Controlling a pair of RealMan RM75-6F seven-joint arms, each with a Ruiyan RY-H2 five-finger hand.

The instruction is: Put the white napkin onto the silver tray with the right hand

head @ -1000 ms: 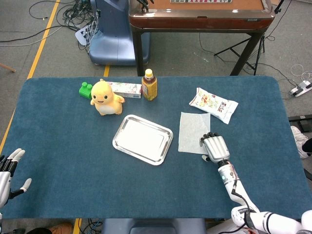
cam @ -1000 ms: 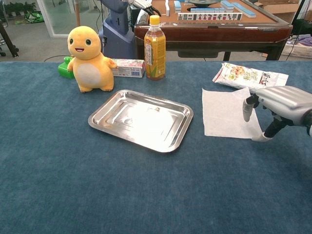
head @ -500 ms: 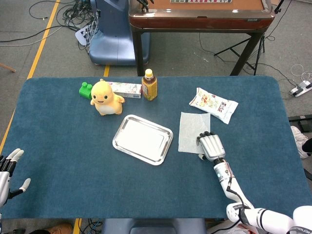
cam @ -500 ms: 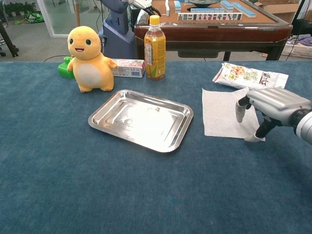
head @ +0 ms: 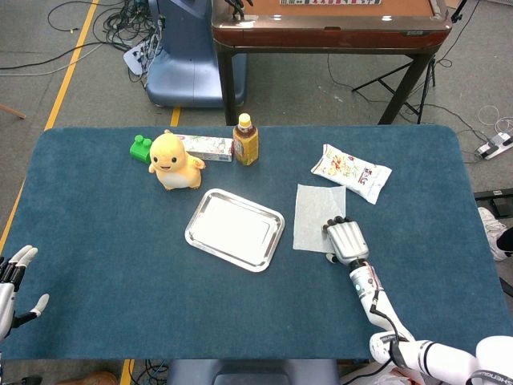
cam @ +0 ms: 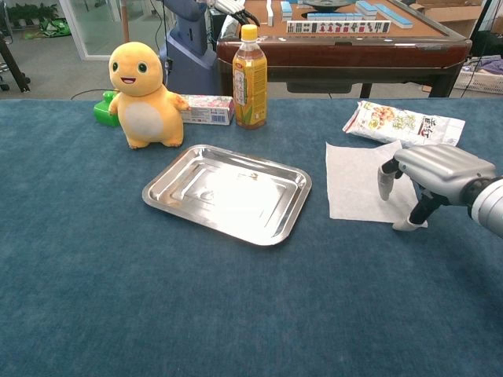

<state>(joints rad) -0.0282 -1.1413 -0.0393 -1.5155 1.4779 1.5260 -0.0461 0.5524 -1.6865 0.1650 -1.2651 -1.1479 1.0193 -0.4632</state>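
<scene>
Your right hand is hovering over the near right corner of the white napkin, palm down, with its fingers curled downward and spread a little; in the chest view one fingertip is hanging just above the paper and the thumb is reaching down to the table at the napkin's near right corner. You are not holding anything in it, and I cannot tell whether any finger is actually pressing on the paper.

The napkin is lying flat on the blue table, just beside the silver tray on its right, with a strip of bare cloth showing between them. The tray is sitting with nothing on it, angled slightly to the table edge.

Your left hand is showing at the far left edge of the head view, fingers spread apart and holding nothing, well apart from everything else.

Behind the tray you are looking at a yellow plush toy, a green block beside it, a small printed box and a bottle of tea standing upright. A snack packet is lying just beyond the napkin's far right corner
</scene>
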